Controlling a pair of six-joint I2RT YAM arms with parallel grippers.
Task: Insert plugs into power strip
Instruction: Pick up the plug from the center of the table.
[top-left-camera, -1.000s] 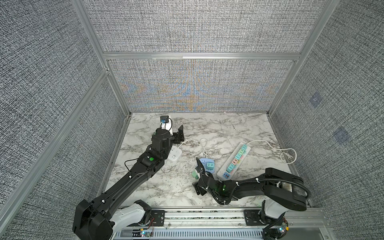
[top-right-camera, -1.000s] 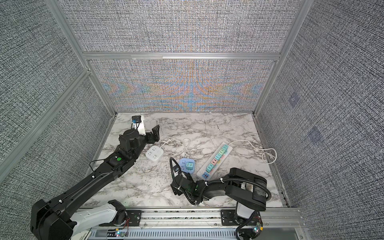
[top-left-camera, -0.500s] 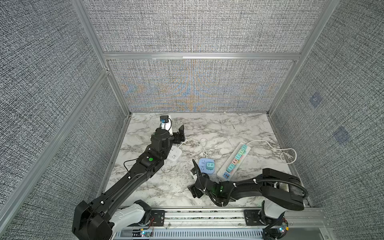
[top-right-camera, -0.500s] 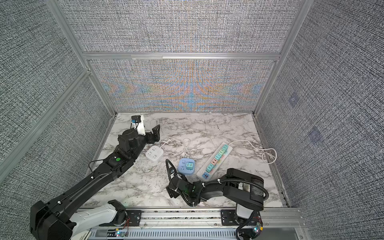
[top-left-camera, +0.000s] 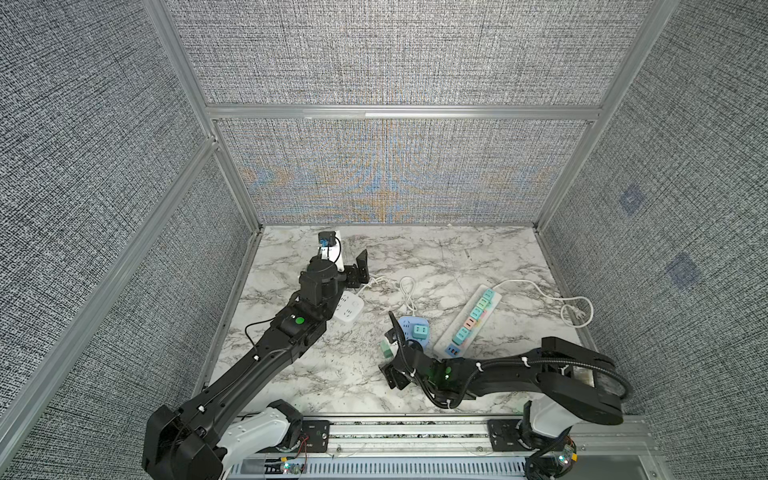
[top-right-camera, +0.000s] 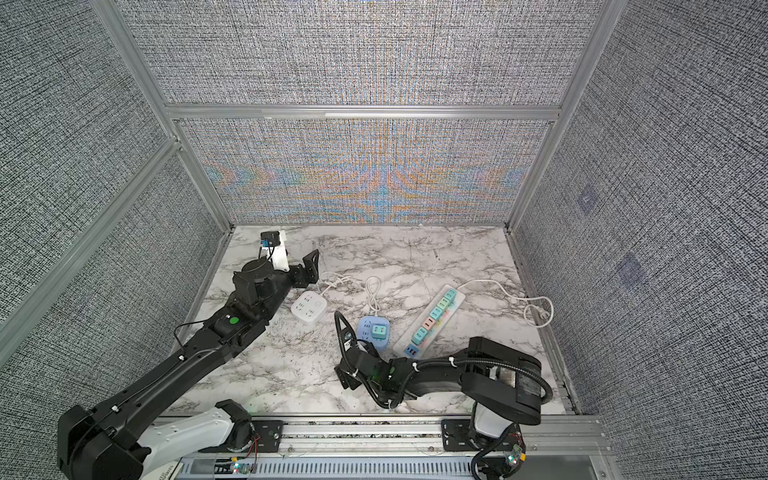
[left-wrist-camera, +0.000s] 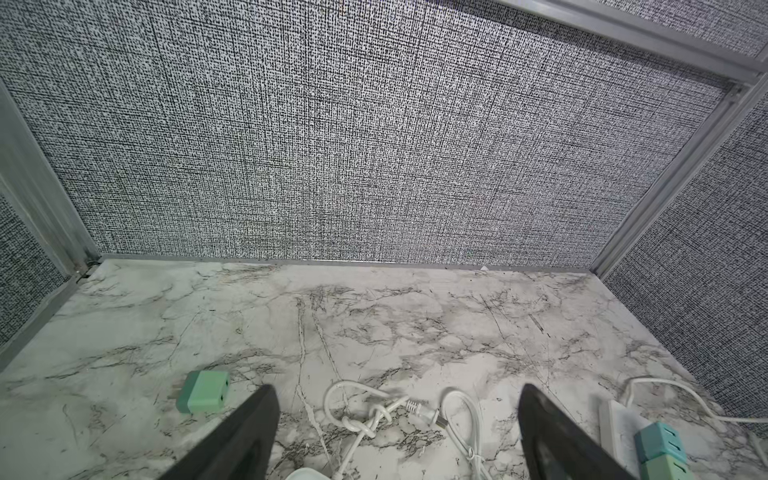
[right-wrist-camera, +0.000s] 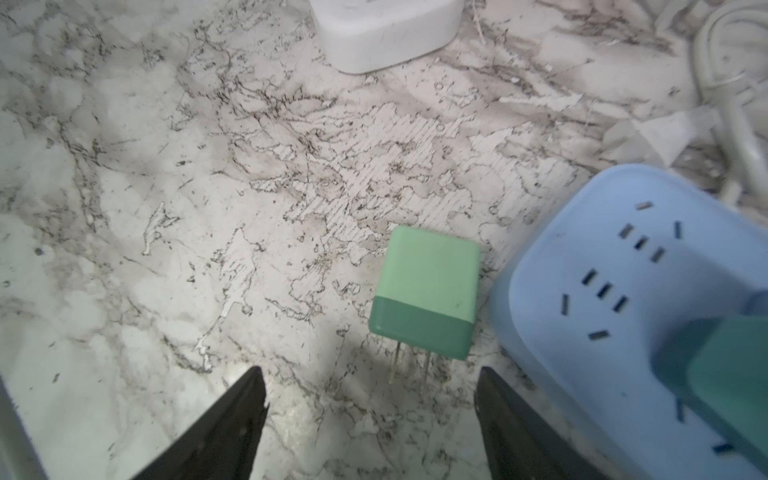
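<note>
The left arm (top-left-camera: 286, 332) reached from the near left corner toward the far left part of the tabletop (top-left-camera: 436, 257), with the wrist raised. The left gripper (left-wrist-camera: 397, 388) stood wide and held nothing; a knotted white cable (left-wrist-camera: 374, 415) lay on the tabletop under it. A mint green plug (left-wrist-camera: 203, 390) lay on its side outside the jaws, close to one finger (left-wrist-camera: 241, 436).

The right arm (top-left-camera: 519, 370) lay low, from the near right base toward the middle. The right gripper (right-wrist-camera: 370, 372) was also apart and empty. It pointed at a second mint green plug (right-wrist-camera: 424, 291), which lay flat just ahead of the jaws, not between them, with its prongs toward the gripper. This plug was just beside the blue power strip (right-wrist-camera: 602, 270), which carried one teal plug (top-left-camera: 420, 331). To the right, the long white power strip (top-left-camera: 452, 351) held a row of plugs (top-left-camera: 478, 305), with one pink plug (top-left-camera: 471, 322) among them.

Compared with one second before, the right gripper was still close beside the blue power strip. The left arm had hardly moved.

Left of the second plug the tabletop was bare up to the square white power strip (top-left-camera: 351, 309). Before the far wall (top-left-camera: 395, 174) there was wide open room. The left arm was near the left wall (top-left-camera: 124, 208).
</note>
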